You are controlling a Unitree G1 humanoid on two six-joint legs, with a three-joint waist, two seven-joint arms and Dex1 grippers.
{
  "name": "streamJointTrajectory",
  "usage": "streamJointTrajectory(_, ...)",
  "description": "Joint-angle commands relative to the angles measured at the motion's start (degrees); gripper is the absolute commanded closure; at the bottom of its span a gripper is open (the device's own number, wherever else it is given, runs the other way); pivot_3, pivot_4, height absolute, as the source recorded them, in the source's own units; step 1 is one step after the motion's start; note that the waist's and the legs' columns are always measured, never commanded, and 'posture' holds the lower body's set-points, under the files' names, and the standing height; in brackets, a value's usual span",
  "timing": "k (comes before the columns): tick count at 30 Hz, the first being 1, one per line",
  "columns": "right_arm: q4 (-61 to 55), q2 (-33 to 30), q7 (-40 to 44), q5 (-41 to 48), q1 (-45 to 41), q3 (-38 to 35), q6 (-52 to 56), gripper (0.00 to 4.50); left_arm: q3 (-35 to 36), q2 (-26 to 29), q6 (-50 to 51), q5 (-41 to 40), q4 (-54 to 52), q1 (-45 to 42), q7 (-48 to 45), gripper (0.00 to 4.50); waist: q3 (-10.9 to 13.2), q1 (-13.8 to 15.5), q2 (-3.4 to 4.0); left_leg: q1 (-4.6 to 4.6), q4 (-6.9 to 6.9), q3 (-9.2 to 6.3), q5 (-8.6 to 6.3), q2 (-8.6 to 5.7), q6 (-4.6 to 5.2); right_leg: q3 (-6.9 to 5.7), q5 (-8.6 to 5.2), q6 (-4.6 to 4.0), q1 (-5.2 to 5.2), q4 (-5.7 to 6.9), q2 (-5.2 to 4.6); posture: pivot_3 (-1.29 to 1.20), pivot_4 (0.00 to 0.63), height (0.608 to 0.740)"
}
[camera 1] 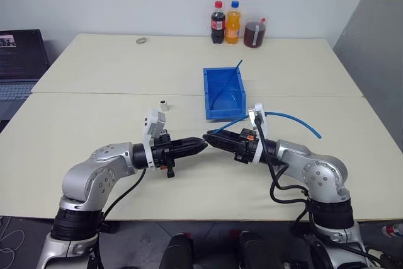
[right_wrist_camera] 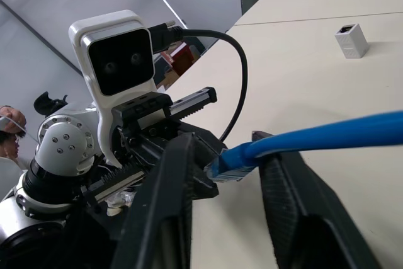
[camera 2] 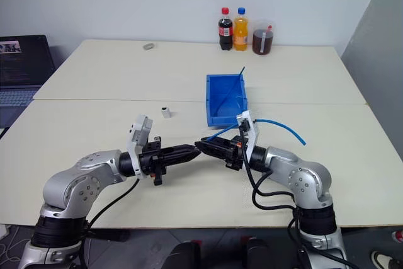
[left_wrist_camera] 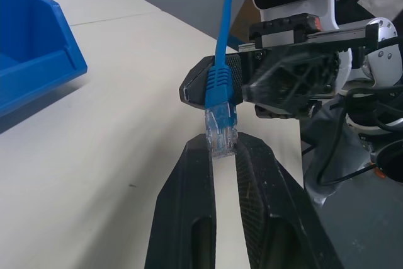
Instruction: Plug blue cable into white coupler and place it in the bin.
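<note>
Where clear-tipped, bright-blue cable (left_wrist_camera: 220,80), curving bin-ward.

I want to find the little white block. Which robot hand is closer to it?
Left. The left gripper is nearer the white coupler, which stands on the table beyond it. The right gripper meets it fingertip to fingertip, slightly farther away.

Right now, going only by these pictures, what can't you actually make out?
- Small grey object at the table's far side: too small in the eye views to identify.
- Laptop: cut off by the eye views' left edge.
- Far end of the blue cable: too small to tell whether it has a plug.
- Bin floor near the front: hidden by its front wall.
</note>
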Motion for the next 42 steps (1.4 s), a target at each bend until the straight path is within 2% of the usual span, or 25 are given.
streamJointTrajectory(1,-1.7,0.3,1.0,2.7,-1.1,0.1,-0.3,3.99,0.3,0.5,-1.3,0.1,-0.5,-0.3,-0.2,4.3,0.0,0.0,0.0,0.0,0.0,0.0,0.0,0.0,0.0,0.0,0.0,0.0,0.0,0.0,0.0,0.0,0.15,0.74)
streamJointTrajectory(3,-1.6,0.3,0.9,2.9,-1.1,0.1,-0.2,4.37,0.3,0.5,-1.6,0.2,-0.1,-0.4,-0.5,4.3,0.0,0.0,0.0,0.0,0.0,0.0,0.0,0.0,0.0,0.0,0.0,0.0,-0.01,0.0,0.01,0.0,0.15,0.74)
streamJointTrajectory(11,-1.6,0.0,0.9,3.1,-1.1,0.1,-0.3,4.37,-1.2,2.0,-4.1,3.3,1.8,0.0,-2.0,4.3,0.0,0.0,0.0,0.0,-0.01,0.0,0.0,0.0,0.0,0.0,0.0,-0.01,-0.01,-0.01,0.0,0.0,0.15,0.74)
streamJointTrajectory(12,-1.6,0.0,0.9,3.1,-1.1,0.1,-0.3,4.37,-1.5,2.0,-4.8,4.0,2.0,0.1,-1.9,3.6,0.0,0.0,0.0,0.0,-0.01,0.0,0.0,0.0,0.0,0.0,0.0,-0.01,-0.02,-0.01,0.01,0.0,0.15,0.74)
streamJointTrajectory(22,-0.6,-0.6,0.4,1.1,-1.1,0.3,-2.6,4.38,0.2,4.3,-9.3,8.9,1.9,4.4,-0.2,1.56,0.0,-0.1,0.01,-0.04,-0.05,0.0,0.0,0.01,0.0,0.02,-0.01,-0.02,-0.08,-0.01,0.01,0.0,0.15,0.74)
streamJointTrajectory(26,0.7,-0.9,-0.3,-0.9,-0.9,0.1,-4.9,4.38,1.8,3.2,-17.9,17.2,6.4,6.4,7.8,0.7,0.0,0.0,0.01,-0.07,-0.06,0.0,0.0,0.02,0.0,0.0,-0.02,-0.03,-0.12,-0.01,0.0,0.0,0.15,0.74)
streamJointTrajectory(30,1.5,-1.3,0.0,-2.5,-0.6,0.8,-6.6,4.38,2.1,-0.8,-21.9,26.1,10.7,5.9,22.4,0.0,0.0,0.1,0.01,-0.08,-0.04,-0.01,0.0,0.02,0.0,0.0,-0.01,-0.03,-0.12,-0.01,0.0,0.0,0.15,0.74)
streamJointTrajectory(37,2.3,-1.3,0.2,-3.6,-1.3,1.7,-8.1,4.38,2.0,-10.8,-19.9,32.9,17.2,-0.2,39.8,0.0,0.0,0.4,-0.05,-0.4,0.04,-0.08,0.0,-0.06,0.0,-0.09,0.06,-0.03,-0.31,0.01,-0.1,0.0,0.15,0.74)
streamJointTrajectory(42,2.6,-1.3,0.2,-4.1,-1.7,1.7,-8.5,4.38,1.5,-13.6,-17.6,37.9,26.9,-9.7,48.9,0.0,0.0,0.3,-0.07,-0.49,0.19,-0.18,0.0,-0.07,0.0,-0.14,0.12,0.06,-0.33,0.04,-0.06,0.0,0.15,0.74)
